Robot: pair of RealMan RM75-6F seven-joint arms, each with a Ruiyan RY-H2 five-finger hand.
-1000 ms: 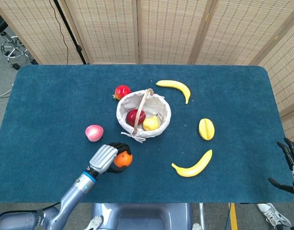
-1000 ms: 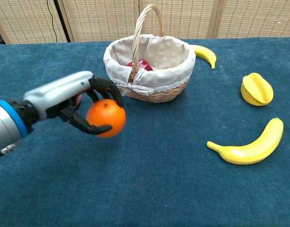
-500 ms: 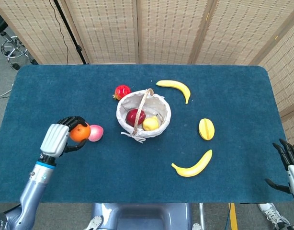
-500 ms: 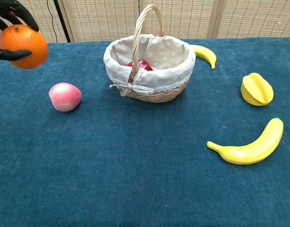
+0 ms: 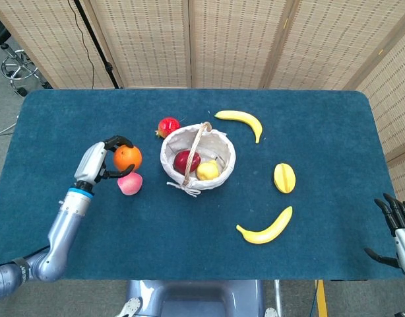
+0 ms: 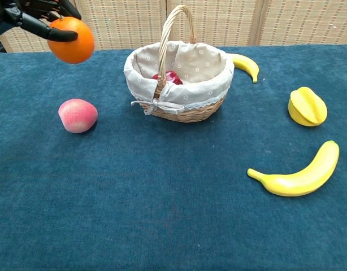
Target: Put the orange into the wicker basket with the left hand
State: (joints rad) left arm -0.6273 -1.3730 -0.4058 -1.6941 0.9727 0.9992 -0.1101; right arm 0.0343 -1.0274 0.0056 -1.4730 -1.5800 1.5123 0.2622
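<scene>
My left hand [image 5: 102,160] holds the orange [image 5: 128,158] in the air, left of the wicker basket [image 5: 223,173]. In the chest view the orange [image 6: 72,40] hangs high at the upper left with the hand's dark fingers [image 6: 42,25] wrapped over it, above the pink peach [image 6: 78,115]. The basket [image 6: 141,65] has a white lining and a tall handle; a red apple [image 5: 186,160] and a yellow fruit [image 5: 208,170] lie inside. My right hand [image 5: 400,223] rests at the table's right front corner, fingers apart and holding nothing.
A pink peach [image 5: 129,183] lies just below the orange. A red pomegranate [image 5: 167,126] sits behind the basket on the left. Two bananas [image 5: 242,121] [image 5: 267,228] and a yellow starfruit [image 5: 284,177] lie to the right of the basket.
The left hand lifted the orange from the front of the table, swung it left, then carried it back and to the right toward the basket. The right hand barely moved.
</scene>
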